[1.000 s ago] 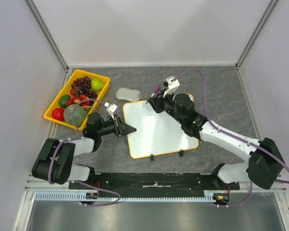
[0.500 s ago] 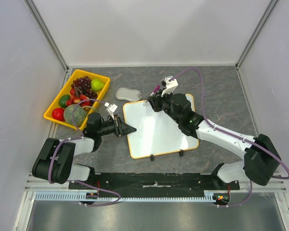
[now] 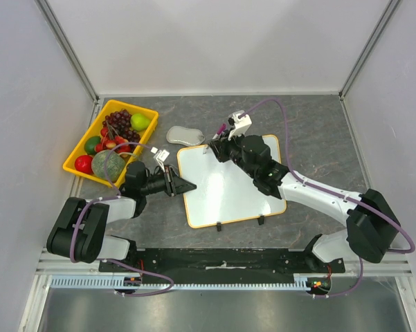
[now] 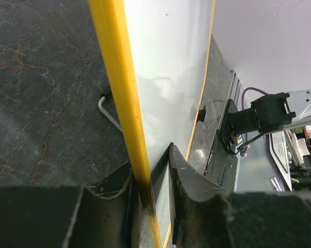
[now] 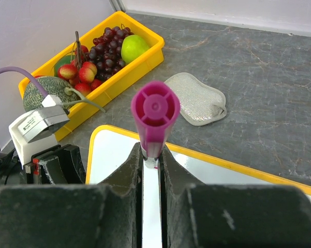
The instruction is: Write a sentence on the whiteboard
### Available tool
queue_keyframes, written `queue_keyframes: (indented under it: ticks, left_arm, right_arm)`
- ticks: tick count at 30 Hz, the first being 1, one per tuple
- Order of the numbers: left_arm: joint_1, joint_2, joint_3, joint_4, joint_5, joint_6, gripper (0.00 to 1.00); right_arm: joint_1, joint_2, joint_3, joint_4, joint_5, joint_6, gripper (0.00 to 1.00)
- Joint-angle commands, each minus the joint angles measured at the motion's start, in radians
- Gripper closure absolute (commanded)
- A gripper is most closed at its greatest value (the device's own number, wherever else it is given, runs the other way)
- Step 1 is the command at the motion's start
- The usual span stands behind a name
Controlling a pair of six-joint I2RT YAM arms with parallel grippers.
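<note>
The whiteboard [image 3: 225, 190] stands propped at a slant on the dark table, white with a yellow rim. My left gripper [image 3: 188, 185] is shut on its left edge; in the left wrist view the fingers [image 4: 150, 165] pinch the yellow rim [image 4: 114, 67]. My right gripper [image 3: 214, 145] hangs over the board's far left corner, shut on a magenta marker [image 3: 223, 129]. In the right wrist view the marker [image 5: 154, 111] stands up between the fingers [image 5: 152, 152], its butt end toward the camera and its tip hidden. The sentence is not in view; the board's face [image 5: 124, 150] reads blank white.
A yellow tray [image 3: 78, 164] of fruit stands at the far left, also in the right wrist view [image 5: 145, 51]. A grey pad [image 3: 185, 135] lies just beyond the board. Two black clip feet [image 3: 219, 225] sit on the board's near edge. A bent metal support leg shows behind the rim.
My right arm has shifted a little to the left along the board's far edge, carrying the marker. The left arm and the board have stayed put.
</note>
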Motion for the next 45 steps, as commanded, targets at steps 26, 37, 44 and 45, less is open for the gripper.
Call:
queue_keyframes:
  ticks: [26, 37, 44, 45]
  left_arm:
    - [-0.024, 0.024, 0.012, -0.024, -0.005, 0.09, 0.98]
    - [-0.024, 0.029, 0.013, -0.026, -0.005, 0.092, 0.98]
    - [-0.023, 0.032, 0.016, -0.026, -0.003, 0.09, 0.98]
    - [-0.023, 0.032, 0.016, -0.026, -0.003, 0.09, 0.98]
  right_arm:
    - [0.034, -0.038, -0.04, -0.036, -0.006, -0.021, 1.0]
    - [0.036, -0.067, -0.063, -0.042, 0.034, -0.03, 1.0]
    - [0.036, -0.069, -0.052, -0.047, 0.069, -0.03, 1.0]
    - [0.036, -0.07, -0.052, -0.047, 0.072, -0.03, 1.0]
